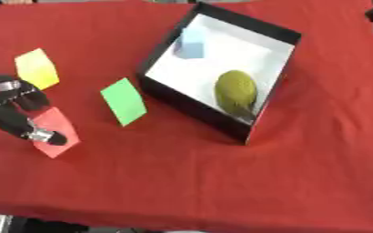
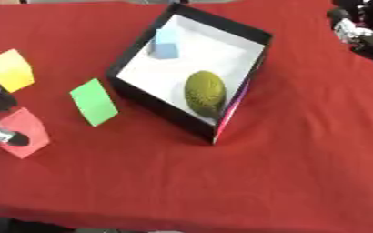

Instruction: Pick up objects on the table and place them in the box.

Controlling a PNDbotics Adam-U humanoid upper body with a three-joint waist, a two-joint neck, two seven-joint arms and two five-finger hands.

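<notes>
Even, bright light, soft blur throughout, faint shadow beside the box (image 1: 253, 129).

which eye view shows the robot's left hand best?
Left eye view: the left hand shows from wrist to fingertips, fingers over the pink block. The right eye view cuts it at the frame edge, leaving only fingers.

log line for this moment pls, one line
left hand: open over red block | right hand: idle, top right | black white-lined box: pale blue cube, olive-green ball | on cloth: yellow block, green block
</notes>
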